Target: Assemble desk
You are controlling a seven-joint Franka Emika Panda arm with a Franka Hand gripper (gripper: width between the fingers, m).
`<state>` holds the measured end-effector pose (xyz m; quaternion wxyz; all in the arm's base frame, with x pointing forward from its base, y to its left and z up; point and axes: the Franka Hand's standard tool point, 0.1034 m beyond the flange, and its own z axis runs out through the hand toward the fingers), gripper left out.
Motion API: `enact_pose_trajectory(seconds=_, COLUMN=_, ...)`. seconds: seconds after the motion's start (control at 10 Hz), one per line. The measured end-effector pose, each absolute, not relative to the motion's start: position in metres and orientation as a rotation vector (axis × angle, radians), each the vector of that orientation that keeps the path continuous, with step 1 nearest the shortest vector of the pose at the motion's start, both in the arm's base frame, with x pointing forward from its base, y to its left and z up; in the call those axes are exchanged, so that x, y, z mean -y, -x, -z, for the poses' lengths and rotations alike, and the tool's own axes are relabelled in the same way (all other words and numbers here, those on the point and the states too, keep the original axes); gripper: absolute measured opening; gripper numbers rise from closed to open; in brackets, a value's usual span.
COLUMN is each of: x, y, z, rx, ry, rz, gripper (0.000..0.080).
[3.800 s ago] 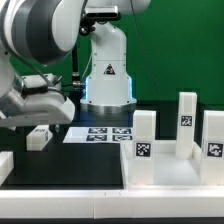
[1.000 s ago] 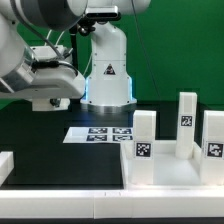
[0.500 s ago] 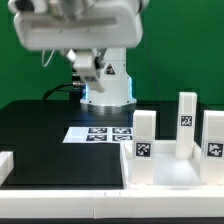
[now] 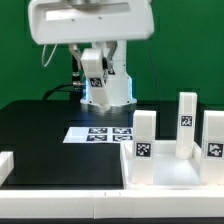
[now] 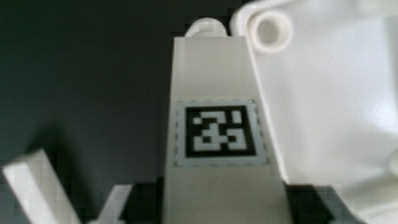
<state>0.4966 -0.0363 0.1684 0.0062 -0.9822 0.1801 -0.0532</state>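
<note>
We observe wide white plastic rimmed desk panel (image 4: 170, 168) resting on black table (image 4: 50, 130), at exterior view's lower right. Three white oblong tagged legs (image 4: 144, 135) stand upright on panel. Wrist view: pincer (image 5: 222, 195) clenched on fourth white oblong leg (image 5: 221, 110), tag facing camera, white rounded part just beside it. Flat white marker board (image 4: 98, 133) lies mid-table. We see arm raised at top of exterior view.

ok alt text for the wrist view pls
A white desk leg with a black-and-white square tag fills the centre, held between the gripper's dark fingers. The rimmed white desk panel with a round hole lies close beside it on the black table.
</note>
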Motion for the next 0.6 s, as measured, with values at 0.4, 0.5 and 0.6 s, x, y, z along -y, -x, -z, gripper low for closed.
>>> enact_pose_trajectory(seconds=0.4, x=0.022, y=-0.501, z=-0.153, rx=-0.587, ry=3.062, rz=0.549, gripper=0.0288)
enact_pose_trajectory(seconds=0.5, x=0.008, y=-0.503, z=-0.151, rx=-0.561, ry=3.015, rz=0.649, gripper=0.0288)
enact_pose_trajectory(seconds=0.6, x=0.003, y=-0.501, z=-0.149, rx=-0.570, ry=3.004, rz=0.652, gripper=0.0288)
